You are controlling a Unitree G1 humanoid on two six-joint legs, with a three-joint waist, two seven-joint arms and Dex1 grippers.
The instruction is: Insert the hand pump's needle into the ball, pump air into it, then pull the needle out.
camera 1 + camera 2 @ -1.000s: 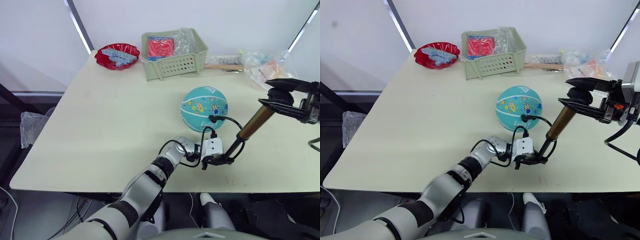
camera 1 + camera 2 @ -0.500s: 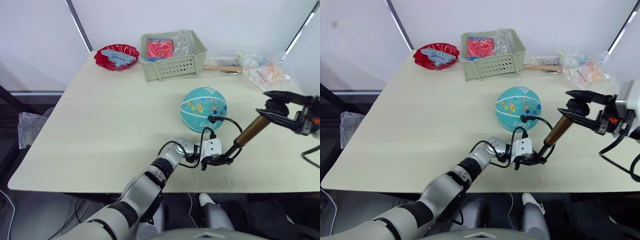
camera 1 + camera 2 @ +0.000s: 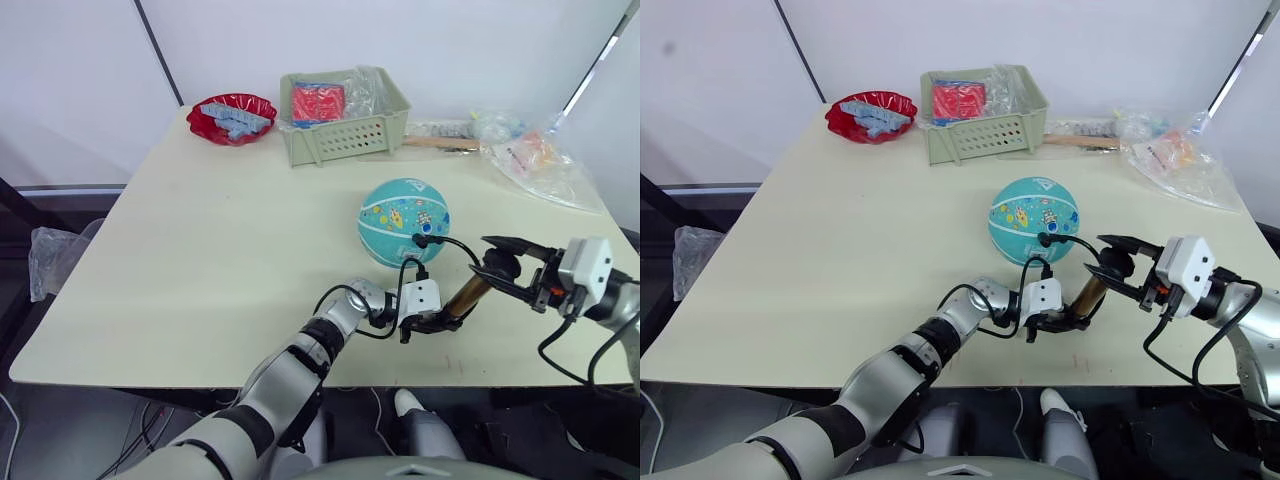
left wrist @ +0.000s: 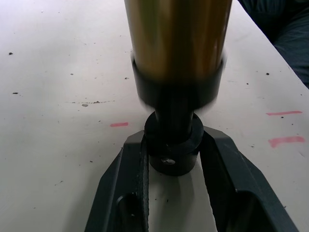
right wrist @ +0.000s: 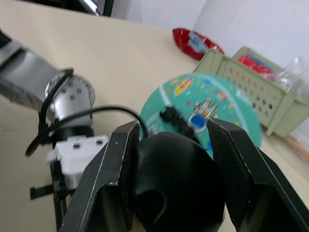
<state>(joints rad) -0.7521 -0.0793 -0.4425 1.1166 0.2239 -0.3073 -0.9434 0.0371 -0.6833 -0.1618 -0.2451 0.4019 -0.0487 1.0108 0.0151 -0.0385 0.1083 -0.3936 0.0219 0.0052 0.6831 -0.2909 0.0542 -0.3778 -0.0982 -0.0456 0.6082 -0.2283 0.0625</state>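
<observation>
Left gripper: low at the table's near edge, fingers closed on the black base cap of the pump, one on either side of it, pinning that end to the table.

Pump: bronze barrel slanting up and to the right from the left gripper. Black handle at its upper end. Judged rigid and light; smooth metal barrel likely slippery, so the black ends are the better holds, as taken here.

Right gripper: to the right of the pump, fingers clamped either side of the rounded black handle.

Hose: thin, black, looping from the pump's lower end up to the ball. Soft and slack; judged liable to kink or tug the fitting if the pump swings.

Needle: its small black fitting sits against the near face of the ball; the pin itself cannot be made out. Thin metal, judged easily bent; withdrawal should be straight, holding the fitting.

Ball: teal, resting mid-table just beyond both grippers, held by neither. Round, light, rubbery; judged apt to roll if the hose pulls.

Basket: pale green, at the far edge, holding red and clear packets.

Red dish: left of the basket.

Plastic bags: far right.
</observation>
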